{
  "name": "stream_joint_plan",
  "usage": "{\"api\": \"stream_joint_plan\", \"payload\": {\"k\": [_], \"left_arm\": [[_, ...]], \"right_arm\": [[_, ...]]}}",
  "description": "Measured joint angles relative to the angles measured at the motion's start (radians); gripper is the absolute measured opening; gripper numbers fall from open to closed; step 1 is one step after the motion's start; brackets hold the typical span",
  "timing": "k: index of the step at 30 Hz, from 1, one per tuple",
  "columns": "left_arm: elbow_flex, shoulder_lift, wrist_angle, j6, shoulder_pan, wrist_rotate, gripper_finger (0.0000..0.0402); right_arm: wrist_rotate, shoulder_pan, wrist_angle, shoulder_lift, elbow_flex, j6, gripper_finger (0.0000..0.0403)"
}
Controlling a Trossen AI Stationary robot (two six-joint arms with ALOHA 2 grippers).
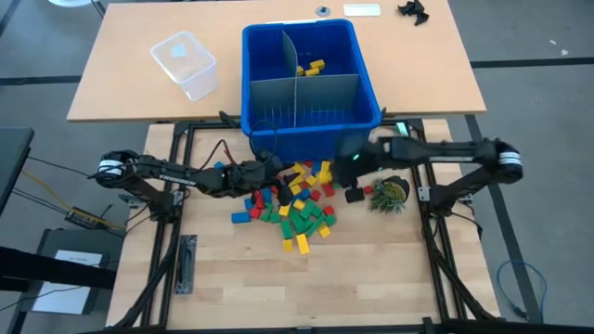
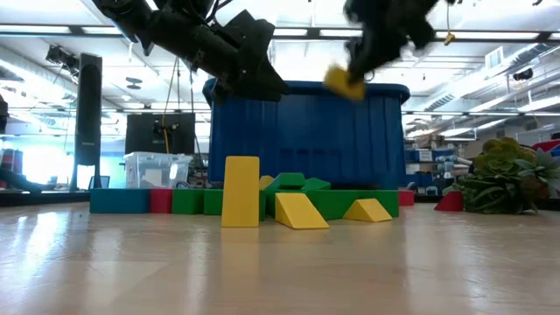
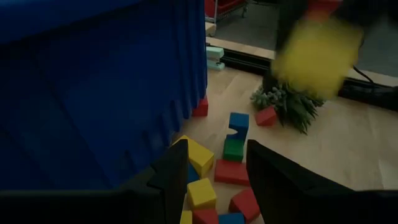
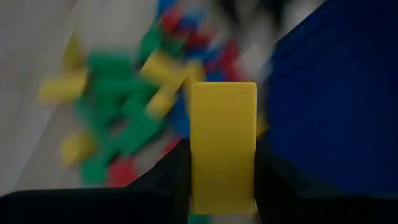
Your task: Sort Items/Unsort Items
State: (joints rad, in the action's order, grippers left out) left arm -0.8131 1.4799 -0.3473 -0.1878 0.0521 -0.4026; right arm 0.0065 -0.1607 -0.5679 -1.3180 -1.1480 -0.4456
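Right gripper point(image 4: 222, 163) is clamped on one yellow block point(image 4: 223, 144); in the right wrist view the block stands between the two dark fingers with its long axis running straight out along them. In the low view the same block hangs in the air at upper centre-right of the frame, level with the rim of the blue bin point(image 2: 306, 131) and in front of its near wall.

Key relation: in the high view the bin point(image 1: 311, 139) lies toward frame top from the right gripper point(image 1: 355, 163), just beyond it; the compartment already holding yellow blocks point(image 1: 310, 67) is at the bin's far end. Judgement: the block has to travel up-frame and over the near wall before release.

Right arm pose: reaches in from frame right, stretched nearly level, wrist just beside the bin's lower right corner.

Left gripper point(image 1: 267, 168) hovers at the bin's lower left corner above the pile of blocks point(image 1: 295, 209), jaws parted and holding nothing; left wrist view shows red, yellow, green and blue blocks under the empty fingers point(image 3: 171, 180).

Pile sits centre frame on the table point(image 1: 371, 278), just below the bin.
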Motion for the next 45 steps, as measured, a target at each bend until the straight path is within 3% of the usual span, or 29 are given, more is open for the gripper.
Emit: {"api": "stream_joint_plan", "payload": {"k": [6, 8, 11, 20, 26, 30, 37, 45], "left_arm": [[0.000, 0.000, 0.000, 0.000, 0.000, 0.000, 0.0168], [0.000, 0.000, 0.000, 0.000, 0.000, 0.000, 0.0168], [0.000, 0.000, 0.000, 0.000, 0.000, 0.000, 0.0168], [0.000, 0.000, 0.000, 0.000, 0.000, 0.000, 0.0168], [0.000, 0.000, 0.000, 0.000, 0.000, 0.000, 0.0168], [0.000, 0.000, 0.000, 0.000, 0.000, 0.000, 0.0168], [0.000, 0.000, 0.001, 0.000, 0.000, 0.000, 0.0168], [0.000, 0.000, 0.000, 0.000, 0.000, 0.000, 0.0168]], "right_arm": [[0.120, -0.102, 0.201, 0.100, -0.048, 0.007, 0.0128], [0.180, -0.163, 0.292, 0.113, -0.049, 0.008, 0.0128], [0.190, -0.277, 0.401, 0.107, -0.049, 0.018, 0.0128], [0.150, -0.577, 0.615, -0.077, -0.049, 0.132, 0.0128], [0.123, -0.709, 0.731, -0.211, -0.066, 0.163, 0.0128], [0.122, -0.754, 0.724, -0.300, -0.143, 0.191, 0.0139], [0.208, -0.770, 0.672, -0.399, -0.307, 0.263, 0.0221], [0.217, -0.712, 0.508, -0.307, -0.343, 0.184, 0.0272]]}}
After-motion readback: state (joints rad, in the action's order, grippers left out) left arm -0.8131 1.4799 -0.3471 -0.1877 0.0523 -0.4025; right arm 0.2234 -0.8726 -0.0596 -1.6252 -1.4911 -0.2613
